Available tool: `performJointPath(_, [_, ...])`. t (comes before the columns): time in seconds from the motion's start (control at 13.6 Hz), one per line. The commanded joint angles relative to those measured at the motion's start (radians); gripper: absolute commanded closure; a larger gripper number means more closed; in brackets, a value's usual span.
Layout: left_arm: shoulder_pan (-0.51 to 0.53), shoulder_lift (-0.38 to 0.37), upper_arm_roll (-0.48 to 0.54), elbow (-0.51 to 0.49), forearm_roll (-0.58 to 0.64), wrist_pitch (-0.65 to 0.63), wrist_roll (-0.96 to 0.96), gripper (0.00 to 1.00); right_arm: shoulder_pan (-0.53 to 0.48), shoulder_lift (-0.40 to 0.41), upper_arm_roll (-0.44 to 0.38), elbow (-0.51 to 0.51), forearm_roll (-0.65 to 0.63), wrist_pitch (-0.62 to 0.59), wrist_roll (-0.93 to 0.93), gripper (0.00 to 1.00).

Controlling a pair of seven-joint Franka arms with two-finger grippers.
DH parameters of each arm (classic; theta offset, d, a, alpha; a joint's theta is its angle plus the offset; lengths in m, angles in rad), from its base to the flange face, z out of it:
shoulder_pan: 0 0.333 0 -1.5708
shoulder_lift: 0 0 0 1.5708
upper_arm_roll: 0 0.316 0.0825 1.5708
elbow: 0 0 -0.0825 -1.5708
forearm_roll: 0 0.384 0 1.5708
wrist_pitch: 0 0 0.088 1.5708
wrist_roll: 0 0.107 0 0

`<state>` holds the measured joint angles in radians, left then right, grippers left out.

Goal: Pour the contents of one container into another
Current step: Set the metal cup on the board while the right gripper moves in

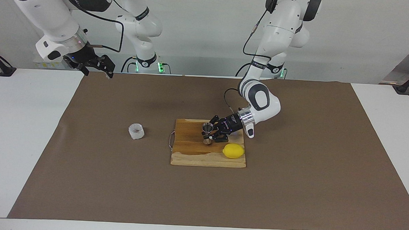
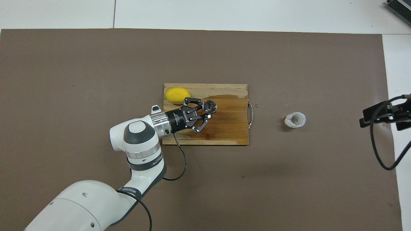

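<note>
The steel jigger [image 1: 207, 132] stands upright over the middle of the wooden cutting board [image 1: 189, 155], its base at or just above the wood. My left gripper [image 1: 213, 133] is shut on its waist from the left arm's side; both also show in the overhead view, the jigger [image 2: 210, 105] and the gripper [image 2: 206, 113]. The whitish plastic cup [image 1: 136, 131] with brownish content stands alone on the brown mat toward the right arm's end [image 2: 295, 120]. My right gripper [image 1: 103, 68] waits in the air over the mat's edge at its own end [image 2: 383, 116].
A yellow lemon [image 1: 233, 151] lies on the board's corner farthest from the robots, at the left arm's end [image 2: 177, 95]. The board has a wire handle [image 2: 250, 113] on the side facing the cup. A wet patch darkens the board.
</note>
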<state>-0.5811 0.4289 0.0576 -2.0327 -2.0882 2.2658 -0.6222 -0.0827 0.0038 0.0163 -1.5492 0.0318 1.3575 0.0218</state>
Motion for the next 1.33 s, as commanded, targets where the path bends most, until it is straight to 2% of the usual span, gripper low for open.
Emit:
performJointPath(0.0, [-0.016,-0.013,0.011,-0.015,-0.024,0.008,0.019,0.00,-0.041,-0.036,0.004,-0.063,0.017,0.047,-0.168,0.00])
performJointPath(0.22, [-0.016,-0.022,0.013,-0.015,0.002,0.014,0.016,0.00,-0.065,-0.063,0.004,-0.136,0.022,0.170,-0.379,0.00])
performJointPath(0.44, [-0.016,-0.050,0.013,-0.035,0.049,0.017,0.010,0.00,-0.068,-0.105,0.004,-0.254,0.030,0.362,-0.663,0.00])
performJointPath(0.59, [-0.014,-0.082,0.011,-0.049,0.049,0.014,0.009,0.00,-0.072,-0.110,0.004,-0.291,0.109,0.425,-0.822,0.00])
performJointPath(0.81, [-0.016,-0.096,0.010,-0.040,0.048,0.015,0.003,0.00,-0.115,-0.111,0.004,-0.319,0.277,0.419,-1.076,0.00])
performJointPath(1.03, [-0.014,-0.124,0.011,-0.040,0.048,0.011,-0.037,0.00,-0.216,-0.100,0.004,-0.357,0.449,0.413,-1.389,0.00])
performJointPath(1.25, [-0.019,-0.162,0.011,-0.040,0.048,0.017,-0.092,0.00,-0.256,-0.061,0.002,-0.440,0.613,0.416,-1.581,0.00])
